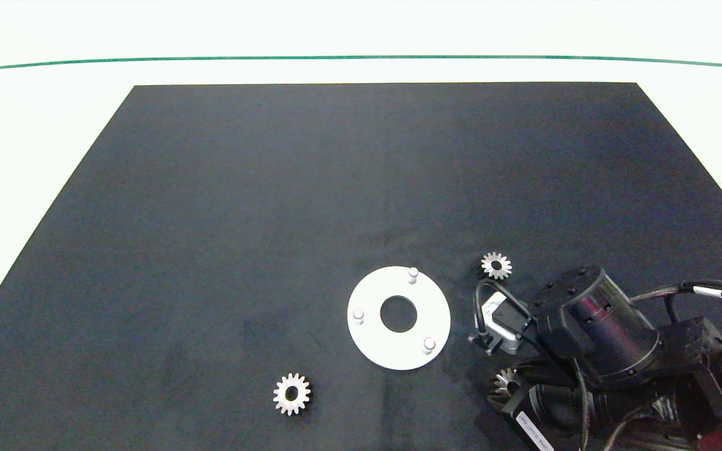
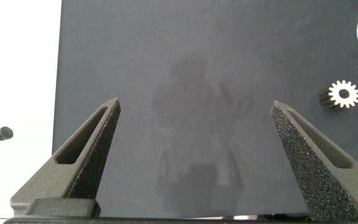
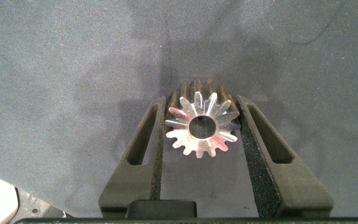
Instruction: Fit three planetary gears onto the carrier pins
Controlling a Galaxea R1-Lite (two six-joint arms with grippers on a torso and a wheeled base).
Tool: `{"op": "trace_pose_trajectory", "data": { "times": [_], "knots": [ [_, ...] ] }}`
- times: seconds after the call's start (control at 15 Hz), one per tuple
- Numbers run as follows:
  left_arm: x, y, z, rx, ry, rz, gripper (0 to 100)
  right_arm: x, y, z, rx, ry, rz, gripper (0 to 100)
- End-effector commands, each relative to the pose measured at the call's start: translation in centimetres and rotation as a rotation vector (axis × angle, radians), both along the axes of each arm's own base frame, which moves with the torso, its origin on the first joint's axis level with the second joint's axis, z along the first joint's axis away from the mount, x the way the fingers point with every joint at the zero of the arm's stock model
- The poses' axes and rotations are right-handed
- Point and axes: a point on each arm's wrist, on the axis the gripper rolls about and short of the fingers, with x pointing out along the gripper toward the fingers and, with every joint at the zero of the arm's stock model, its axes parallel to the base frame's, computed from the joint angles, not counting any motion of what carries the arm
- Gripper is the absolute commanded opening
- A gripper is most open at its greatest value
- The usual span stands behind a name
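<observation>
Silver teeth catch the light between the right gripper's (image 3: 201,127) jaws: one planetary gear (image 3: 201,126) sits clamped there, a grey finger (image 3: 148,143) pressed against its toothed edge on each side, its round centre hole facing the wrist camera. From above, only part of that gear (image 1: 504,383) peeks out from under the right arm (image 1: 593,332), low over the dark mat, near the table's front edge and to the right of the white disc.

That white disc (image 1: 378,338) lies flat on the mat just left of the arm, with a large round hole through its middle. Its three carrier pins stand upright and bare: one at the far side (image 1: 412,274), one on the left (image 1: 358,314), one at the near right (image 1: 429,344). No gear sits on any of them.

A second gear (image 1: 496,265) lies flat on the mat beyond the arm, to the right of the disc and apart from it. The third gear (image 1: 291,393) lies flat near the front, left of the disc and well clear of it; the left wrist camera sees it too (image 2: 343,94).

Off at the left side, the left gripper (image 2: 194,158) hangs over bare mat (image 1: 223,207) with its jaws spread wide and nothing between them. Around the mat the table (image 1: 35,125) is white, with a thin green line (image 1: 361,57) running across its far side.
</observation>
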Motion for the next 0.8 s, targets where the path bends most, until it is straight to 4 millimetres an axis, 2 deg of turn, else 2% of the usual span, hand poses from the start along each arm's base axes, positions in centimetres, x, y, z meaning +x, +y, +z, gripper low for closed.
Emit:
{"op": "trace_pose_trajectory", "data": {
  "times": [0.07, 0.27, 0.53, 0.8],
  "knots": [
    [0.0, 0.0, 0.0, 0.000, 0.003, 0.000, 100, -0.1, -0.1, 0.2, 0.001, -0.005, 0.002, 33],
    [0.2, 0.0, 0.0, 0.001, 0.009, 0.000, 100, -0.2, -0.1, 0.3, 0.005, -0.008, 0.002, 27],
    [0.3, 0.0, 0.1, 0.002, 0.014, 0.000, 100, -0.3, 0.1, 1.7, 0.045, -0.046, 0.007, 19],
    [0.5, 0.0, 0.1, 0.002, 0.024, 0.002, 100, -0.5, 0.9, 2.9, 0.049, -0.064, 0.041, 19]
  ]
}}
